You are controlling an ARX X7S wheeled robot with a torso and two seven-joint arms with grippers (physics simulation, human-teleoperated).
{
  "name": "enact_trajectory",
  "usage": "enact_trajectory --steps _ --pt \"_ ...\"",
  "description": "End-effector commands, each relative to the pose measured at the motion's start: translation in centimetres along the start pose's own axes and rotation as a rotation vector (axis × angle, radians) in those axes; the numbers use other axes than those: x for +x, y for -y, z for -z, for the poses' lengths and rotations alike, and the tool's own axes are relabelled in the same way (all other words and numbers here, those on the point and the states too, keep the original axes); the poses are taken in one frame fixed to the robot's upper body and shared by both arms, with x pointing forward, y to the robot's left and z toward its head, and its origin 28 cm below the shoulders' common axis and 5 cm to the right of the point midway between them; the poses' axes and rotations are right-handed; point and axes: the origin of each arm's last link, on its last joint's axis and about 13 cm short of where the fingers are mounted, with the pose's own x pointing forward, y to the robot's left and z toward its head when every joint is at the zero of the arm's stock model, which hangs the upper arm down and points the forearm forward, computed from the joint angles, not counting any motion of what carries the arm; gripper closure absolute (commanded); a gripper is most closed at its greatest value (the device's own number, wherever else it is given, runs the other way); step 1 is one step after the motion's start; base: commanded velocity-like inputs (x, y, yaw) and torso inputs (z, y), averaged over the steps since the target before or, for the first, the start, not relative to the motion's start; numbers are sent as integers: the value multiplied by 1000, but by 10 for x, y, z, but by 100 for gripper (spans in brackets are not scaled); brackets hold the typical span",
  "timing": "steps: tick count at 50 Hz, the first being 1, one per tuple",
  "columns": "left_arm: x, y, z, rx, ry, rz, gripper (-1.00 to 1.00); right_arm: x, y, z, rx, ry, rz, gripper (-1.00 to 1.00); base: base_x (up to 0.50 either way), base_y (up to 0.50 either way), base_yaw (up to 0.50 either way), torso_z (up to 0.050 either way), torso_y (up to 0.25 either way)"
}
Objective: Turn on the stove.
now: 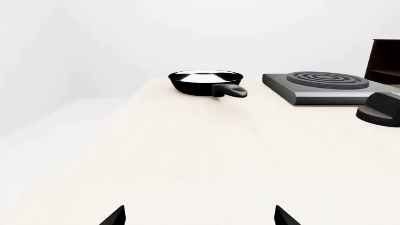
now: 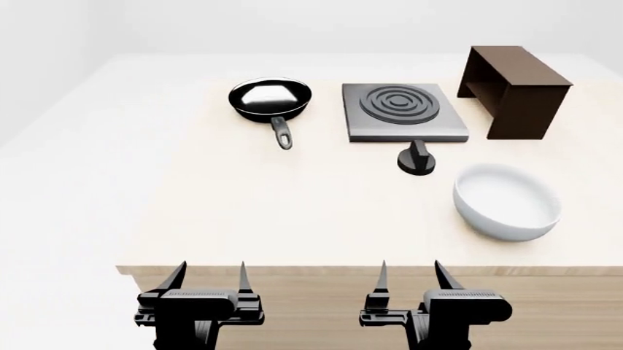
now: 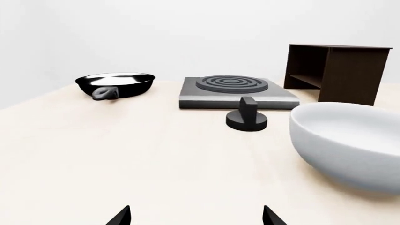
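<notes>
The stove (image 2: pixel 403 111) is a flat grey square slab with dark concentric coil rings at the table's far middle. It also shows in the left wrist view (image 1: pixel 325 86) and the right wrist view (image 3: pixel 233 90). Its small black knob (image 2: pixel 419 158) stands on the table just in front of it, also seen in the right wrist view (image 3: pixel 247 115) and the left wrist view (image 1: pixel 381 108). My left gripper (image 2: pixel 209 277) and right gripper (image 2: pixel 409 275) are both open and empty at the table's near edge, far from the knob.
A black frying pan (image 2: pixel 271 100) sits left of the stove, handle toward me. A white bowl (image 2: pixel 506 202) lies right of the knob. A dark brown wooden box (image 2: pixel 514 87) stands at the far right. The light wooden table (image 2: pixel 292 211) spans the view.
</notes>
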Motion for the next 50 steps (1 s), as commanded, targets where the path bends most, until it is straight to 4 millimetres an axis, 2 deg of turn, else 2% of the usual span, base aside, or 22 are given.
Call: enact_trajectory --steps 1,14,24,50 --pt "0 0 0 0 0 1 -100 0 0 0 0 1 -1 -100 0 449 0 0 0" --pt "0 0 0 0 0 2 -100 1 1 0 7 -1 3 -100 0 451 0 0 0" --pt "0 0 -1 -1 1 1 -100 0 0 -1 24 0 -4 -100 0 51 0 0 0" --pt "0 0 0 3 0 0 -100 1 0 -1 20 -1 -2 -100 436 -9 0 0 0"
